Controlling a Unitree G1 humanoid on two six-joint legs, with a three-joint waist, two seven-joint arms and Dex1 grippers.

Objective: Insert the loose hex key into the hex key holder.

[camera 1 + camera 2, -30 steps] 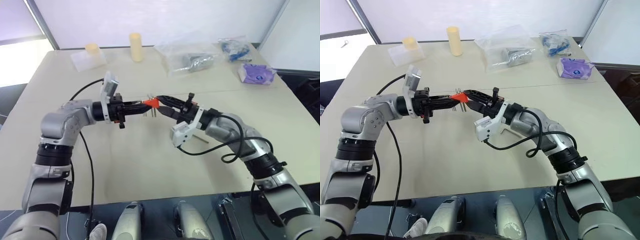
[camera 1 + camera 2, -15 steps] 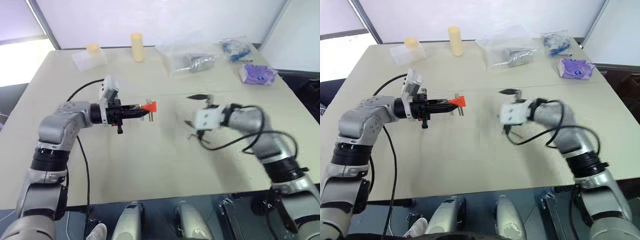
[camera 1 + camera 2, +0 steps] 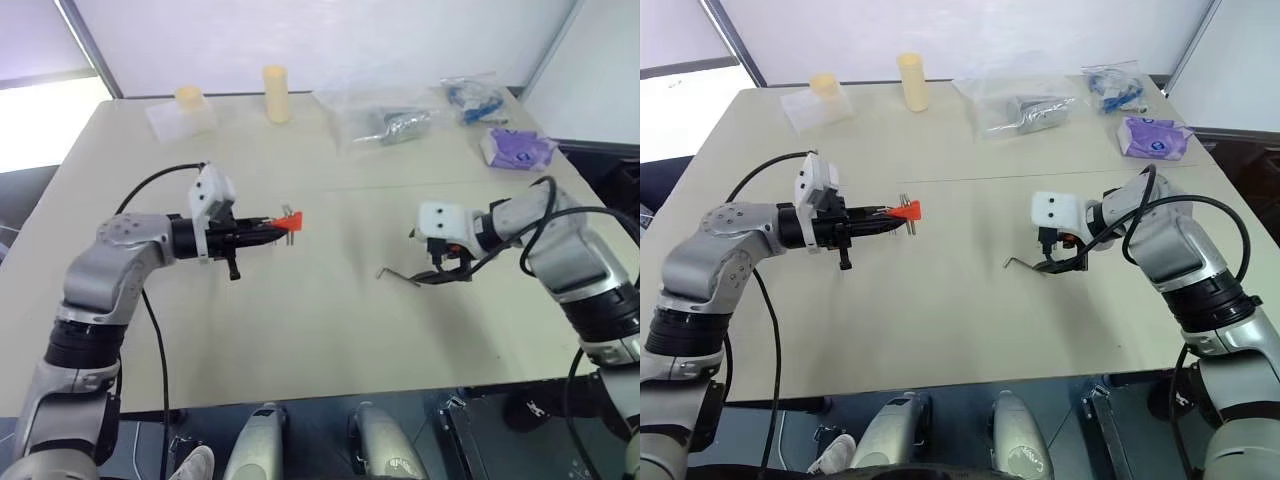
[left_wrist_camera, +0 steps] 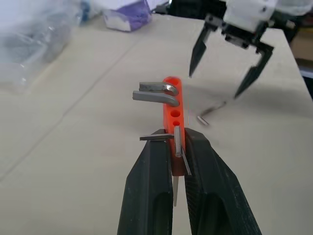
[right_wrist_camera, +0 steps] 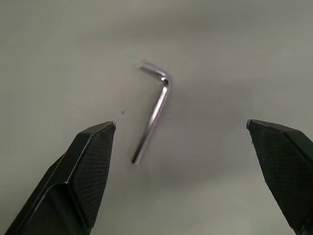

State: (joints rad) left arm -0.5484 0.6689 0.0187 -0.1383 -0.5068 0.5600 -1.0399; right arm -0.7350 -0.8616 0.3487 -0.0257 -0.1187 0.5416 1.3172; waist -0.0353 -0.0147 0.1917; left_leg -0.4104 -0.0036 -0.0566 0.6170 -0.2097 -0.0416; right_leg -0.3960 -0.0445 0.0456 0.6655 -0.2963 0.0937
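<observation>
Hex key [image 5: 153, 111] flat on beige table [image 3: 300, 320] (matte)

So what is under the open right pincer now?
The loose hex key lies flat on the bare table, under the right pincer, between its open fingers and untouched by them. Nothing covers it, so its whole L shape shows.

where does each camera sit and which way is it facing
Left eye and right eye views: on the head, looking forward and down over the table; both arms show.
Left wrist view: along the left tool, shut on the hex key holder; the open right tool shows beyond.
Right wrist view: down between the right tool's spread fingers at the loose hex key lying on the table.
Shared: the loose hex key, holder and right tool also appear in the head views.
</observation>
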